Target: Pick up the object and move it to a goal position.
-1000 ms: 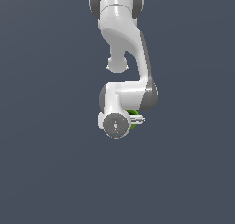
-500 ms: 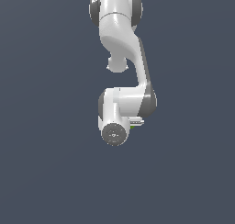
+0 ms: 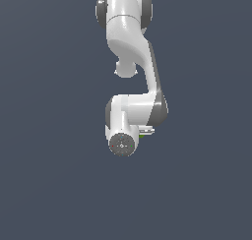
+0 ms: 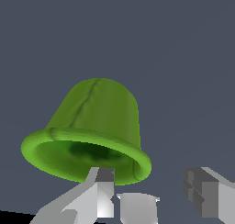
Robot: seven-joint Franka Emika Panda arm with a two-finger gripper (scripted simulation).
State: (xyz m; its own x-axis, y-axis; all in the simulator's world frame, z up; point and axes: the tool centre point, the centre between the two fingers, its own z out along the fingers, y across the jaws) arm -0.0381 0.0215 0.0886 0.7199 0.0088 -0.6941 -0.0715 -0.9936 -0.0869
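The object (image 4: 94,122) is a bright green cup-like thing with a flared rim and a darker hollow, and it fills the middle of the wrist view. My gripper (image 4: 149,175) is open. One finger (image 4: 104,184) overlaps the near part of the rim. The other finger (image 4: 204,193) stands apart from the cup with a gap between them. In the exterior view the white arm's wrist (image 3: 122,143) hides almost all of this. Only a thin green sliver of the object (image 3: 141,135) peeks out on the exterior view's right of the wrist.
A plain dark grey surface (image 3: 54,185) lies all around the arm. Nothing else stands on it in either view.
The arm's wrist has moved lower in the exterior view and covers more of the green object, which showed plainly a second ago and is now only a sliver.
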